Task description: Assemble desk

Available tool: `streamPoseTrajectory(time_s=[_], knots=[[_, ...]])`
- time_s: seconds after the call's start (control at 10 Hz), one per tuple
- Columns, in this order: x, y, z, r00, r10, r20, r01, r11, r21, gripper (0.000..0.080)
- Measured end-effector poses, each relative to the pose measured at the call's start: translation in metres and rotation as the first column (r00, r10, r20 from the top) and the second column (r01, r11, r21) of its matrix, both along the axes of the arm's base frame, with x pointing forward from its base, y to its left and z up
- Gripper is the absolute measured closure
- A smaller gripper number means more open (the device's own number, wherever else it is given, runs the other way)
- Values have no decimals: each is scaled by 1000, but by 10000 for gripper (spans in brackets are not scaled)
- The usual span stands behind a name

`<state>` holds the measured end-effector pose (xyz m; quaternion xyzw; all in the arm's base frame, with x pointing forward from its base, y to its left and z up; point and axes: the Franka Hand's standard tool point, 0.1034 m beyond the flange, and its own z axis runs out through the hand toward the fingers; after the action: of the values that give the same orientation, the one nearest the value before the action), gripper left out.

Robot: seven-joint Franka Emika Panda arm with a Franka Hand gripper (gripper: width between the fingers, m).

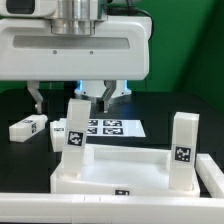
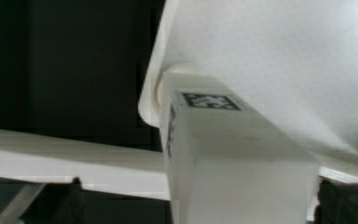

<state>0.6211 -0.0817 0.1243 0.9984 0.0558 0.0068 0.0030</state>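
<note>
Desk leg (image 1: 75, 128) just beneath spread claw (image 1: 91, 95)

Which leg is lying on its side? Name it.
The leg at the exterior view's far left: it lies flat on the table, apart from the desk top. Two other legs stand upright at the desk top's ends.

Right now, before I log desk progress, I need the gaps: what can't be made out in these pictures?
- Exterior view: whether the gripper touches the upright white square block leg below it; depth unclear.
- Exterior view: how far that leg sits in the white rimmed tray-like desk top; joint too small.
- Wrist view: the black-and-white tag, pattern blurred; the near white leg blocks everything behind.
</note>
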Motion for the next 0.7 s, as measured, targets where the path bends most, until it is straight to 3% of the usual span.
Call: streamPoseTrajectory(time_s=[0.1, 0.2, 0.3, 0.4, 0.5, 0.7], knots=[[-1, 0, -2, 1000, 0, -3, 0, 1000, 0, 151], [-2, 1, -3, 1000, 1, -6, -1, 1000, 0, 247], [-2, 2, -4, 1000, 2, -7, -2, 1000, 0, 424], [-1, 3, -4, 1000, 12, -3, -12, 1000, -5, 424], [3, 6, -4, 998, 56, 19, -55, 998, -23, 511], [3, 6, -4, 998, 56, 20, -55, 998, -21, 511]])
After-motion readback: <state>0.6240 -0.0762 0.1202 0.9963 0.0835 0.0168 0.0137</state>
